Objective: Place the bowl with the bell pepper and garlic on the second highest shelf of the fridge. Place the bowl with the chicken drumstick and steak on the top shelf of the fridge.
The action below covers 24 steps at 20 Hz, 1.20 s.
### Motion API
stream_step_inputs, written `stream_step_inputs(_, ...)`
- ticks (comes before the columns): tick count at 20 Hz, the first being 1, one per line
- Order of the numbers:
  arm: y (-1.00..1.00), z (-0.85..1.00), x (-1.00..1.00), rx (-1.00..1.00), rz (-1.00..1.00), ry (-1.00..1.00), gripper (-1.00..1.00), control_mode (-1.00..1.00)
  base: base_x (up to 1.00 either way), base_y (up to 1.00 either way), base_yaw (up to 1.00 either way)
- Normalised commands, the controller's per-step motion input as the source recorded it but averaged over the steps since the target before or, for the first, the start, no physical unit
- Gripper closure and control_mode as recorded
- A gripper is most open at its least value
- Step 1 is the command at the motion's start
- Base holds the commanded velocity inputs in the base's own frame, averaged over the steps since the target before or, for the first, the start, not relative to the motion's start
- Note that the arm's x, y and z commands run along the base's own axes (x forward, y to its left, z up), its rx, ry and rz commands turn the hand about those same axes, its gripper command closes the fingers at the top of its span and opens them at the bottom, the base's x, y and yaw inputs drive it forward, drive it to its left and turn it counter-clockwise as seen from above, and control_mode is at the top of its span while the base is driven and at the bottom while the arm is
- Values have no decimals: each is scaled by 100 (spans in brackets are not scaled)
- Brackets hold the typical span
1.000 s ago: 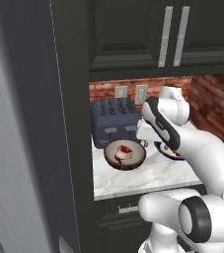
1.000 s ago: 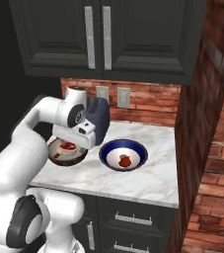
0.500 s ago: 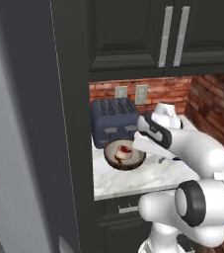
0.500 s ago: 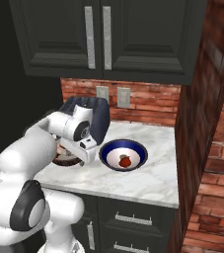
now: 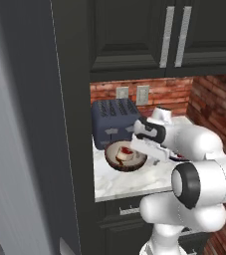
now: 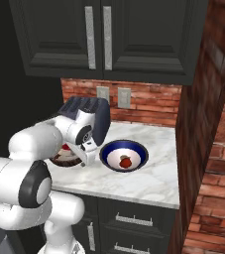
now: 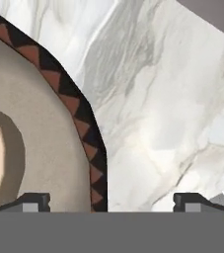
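End effector (image 7: 111,200) spread wide, holding nothing, straddling rim of brown bowl (image 5: 127,157) w/ steak (image 5: 126,150), near counter (image 6: 148,181) left edge, in front of toaster (image 5: 114,122). Prob. rigid, light, slick glaze; best pinched at rim. Blue bowl (image 6: 124,155) w/ bell pepper (image 6: 126,161) mid-counter, just beside.

blue bowl (image 6: 124,155) holding red bell pepper (image 6: 126,161) sits upright beside brown bowl (image 5: 127,155).
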Motion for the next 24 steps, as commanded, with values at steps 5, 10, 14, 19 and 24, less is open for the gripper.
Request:
stream_step_inputs(5, 5, -37, 35, 0, -10, 0, -100, -100, 0, 0, 0)
stream_step_inputs(10, 2, -34, 34, 0, -9, -2, -100, -100, 0, 0, 0)
stream_step_inputs(14, 0, -8, 1, 0, -1, 0, 100, -100, 0, 0, 0)
stream_step_inputs(19, 0, 0, 0, 0, 0, 0, 100, -100, 0, 0, 0)
stream_step_inputs(24, 0, 0, -20, 0, 0, -1, 100, -100, 0, 0, 0)
